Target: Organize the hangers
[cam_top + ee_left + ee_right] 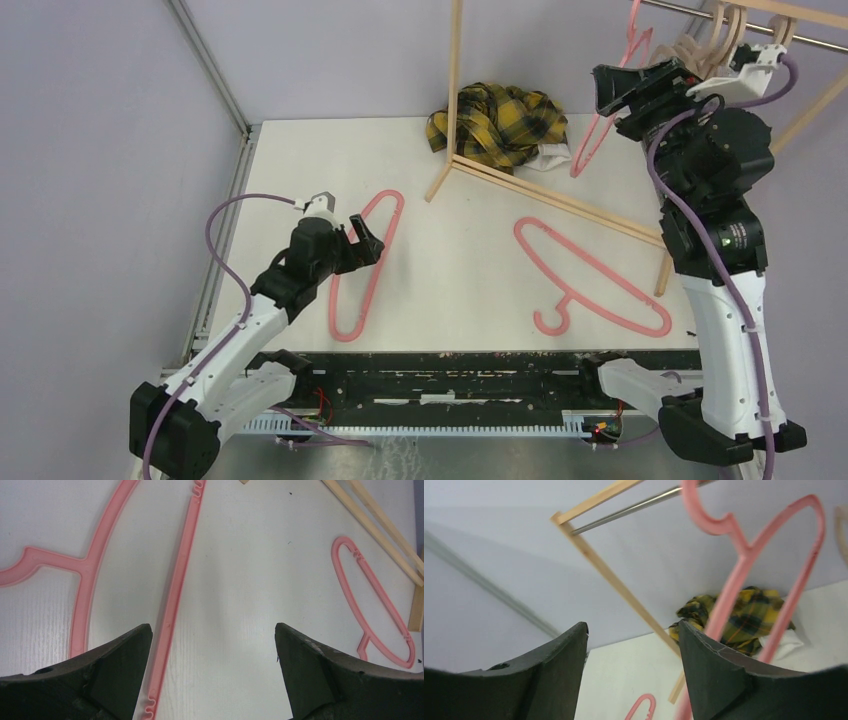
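Directly below the spread left gripper (pixel 212 627) lies a pink hanger (pixel 173 597), unpinched

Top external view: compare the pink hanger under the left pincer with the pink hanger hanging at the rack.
The thin pink hanger under the left pincer lies flat on the white table; the thin pink hanger at the metal rail hangs upright by its hook. The first has the open left pincer above it; the second, the open right pincer beside it. Both are ungripped.
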`<action>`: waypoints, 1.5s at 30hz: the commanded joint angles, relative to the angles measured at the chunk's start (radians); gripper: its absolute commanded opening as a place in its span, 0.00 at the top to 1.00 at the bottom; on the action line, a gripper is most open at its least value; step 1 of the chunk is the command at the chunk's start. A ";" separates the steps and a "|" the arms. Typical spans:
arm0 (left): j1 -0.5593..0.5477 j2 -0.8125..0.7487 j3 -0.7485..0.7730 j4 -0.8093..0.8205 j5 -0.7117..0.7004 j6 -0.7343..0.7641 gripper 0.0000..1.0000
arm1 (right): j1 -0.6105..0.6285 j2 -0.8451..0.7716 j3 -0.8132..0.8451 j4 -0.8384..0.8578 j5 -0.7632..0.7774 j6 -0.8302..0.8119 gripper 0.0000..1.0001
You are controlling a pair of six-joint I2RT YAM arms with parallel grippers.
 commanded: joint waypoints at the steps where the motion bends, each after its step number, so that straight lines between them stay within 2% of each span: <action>1: 0.002 0.015 -0.005 0.058 0.010 0.015 0.01 | 0.004 0.092 0.129 -0.115 -0.316 -0.153 0.29; 3: 0.000 0.022 -0.008 0.066 0.012 0.010 0.01 | 0.038 0.129 0.138 -0.160 -0.376 -0.193 0.30; 9: 0.001 0.040 -0.011 0.078 0.013 0.005 0.01 | 0.310 0.229 0.125 -0.286 -0.282 -0.361 0.31; 15: 0.000 0.039 -0.009 0.075 0.004 0.008 0.01 | 0.416 0.328 0.010 -0.362 -0.232 -0.413 0.32; 21: 0.001 0.024 -0.016 0.067 0.009 0.010 0.01 | 0.411 0.376 -0.225 -0.397 -0.051 -0.444 0.31; 25: 0.001 0.005 -0.036 0.079 0.019 0.003 0.01 | 0.302 0.405 -0.394 -0.355 -0.076 -0.437 0.27; 28: 0.000 0.000 -0.040 0.078 0.022 0.004 0.01 | 0.192 0.414 -0.476 -0.311 -0.162 -0.421 0.26; 33: 0.001 0.008 -0.045 0.085 0.025 0.011 0.01 | 0.168 0.473 -0.478 -0.287 -0.070 -0.454 0.23; 39: 0.001 0.018 -0.053 0.102 0.040 0.010 0.01 | 0.169 0.584 -0.504 -0.229 -0.047 -0.450 0.24; 45: 0.001 0.012 -0.055 0.094 0.043 0.012 0.01 | 0.153 0.656 -0.521 -0.190 0.057 -0.469 0.24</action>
